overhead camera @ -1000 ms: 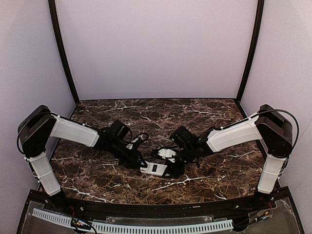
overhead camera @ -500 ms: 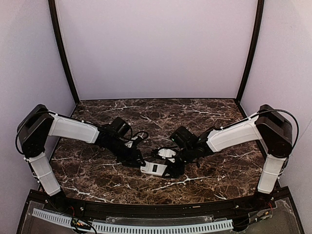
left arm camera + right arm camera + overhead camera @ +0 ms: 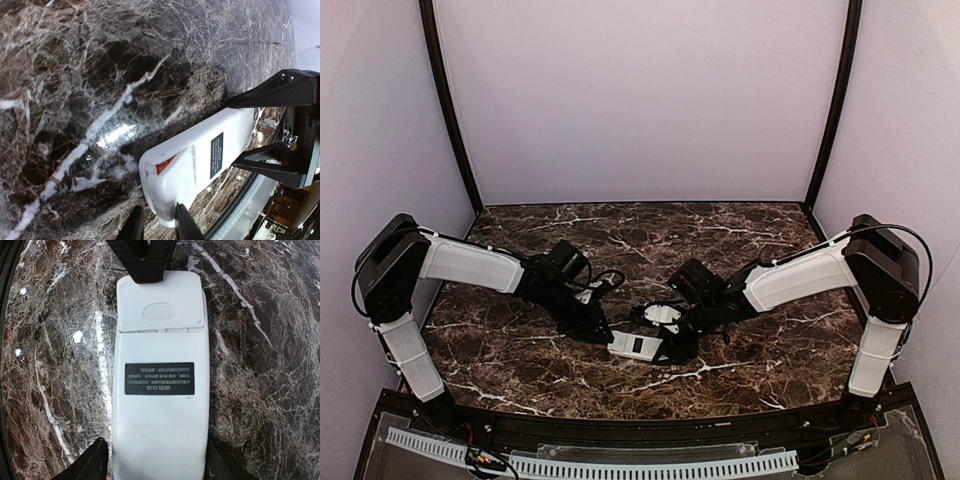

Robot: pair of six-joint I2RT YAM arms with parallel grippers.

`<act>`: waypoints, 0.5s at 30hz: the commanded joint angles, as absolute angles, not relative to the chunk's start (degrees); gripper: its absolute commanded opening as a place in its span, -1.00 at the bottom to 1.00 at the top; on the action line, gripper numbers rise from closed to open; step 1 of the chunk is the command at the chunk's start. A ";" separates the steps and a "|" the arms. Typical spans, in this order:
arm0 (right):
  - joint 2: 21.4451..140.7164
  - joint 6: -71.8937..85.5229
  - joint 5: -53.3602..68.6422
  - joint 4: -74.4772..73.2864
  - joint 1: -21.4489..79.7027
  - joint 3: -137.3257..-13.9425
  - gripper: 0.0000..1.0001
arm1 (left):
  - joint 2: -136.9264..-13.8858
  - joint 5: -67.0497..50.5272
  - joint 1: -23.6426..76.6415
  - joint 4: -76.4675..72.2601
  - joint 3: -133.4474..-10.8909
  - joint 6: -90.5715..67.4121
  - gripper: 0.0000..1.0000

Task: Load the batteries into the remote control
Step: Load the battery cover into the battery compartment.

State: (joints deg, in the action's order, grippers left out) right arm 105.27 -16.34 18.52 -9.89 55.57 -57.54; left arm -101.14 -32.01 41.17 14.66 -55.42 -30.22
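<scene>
My left gripper (image 3: 157,212) has been edging leftward over the last second and is now sitting at the cover end of the remote control (image 3: 159,410). Its jaws are almost together, and I cannot tell whether they are gripping. My right gripper (image 3: 156,457) is clamping the remote control's long edges, jaws spread to its width. The remote control is lying back-up on the dark, white-veined marble table (image 3: 760,230), with lilac walls (image 3: 640,100) enclosing it.

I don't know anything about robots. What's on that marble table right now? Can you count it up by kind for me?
Remote control: 1, lying face down
Robot arms: 2, the left arm and the right arm
Total: 3
</scene>
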 commanded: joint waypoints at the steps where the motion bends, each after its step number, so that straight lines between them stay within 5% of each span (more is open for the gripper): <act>1: 106.93 -16.45 19.60 -11.72 55.68 -58.10 0.26 | -101.18 -31.44 41.78 16.65 -57.07 -29.04 -0.61; 15: 107.04 -16.68 19.83 -11.82 55.67 -58.20 0.21 | -102.61 -30.57 42.60 17.80 -58.37 -27.78 -0.62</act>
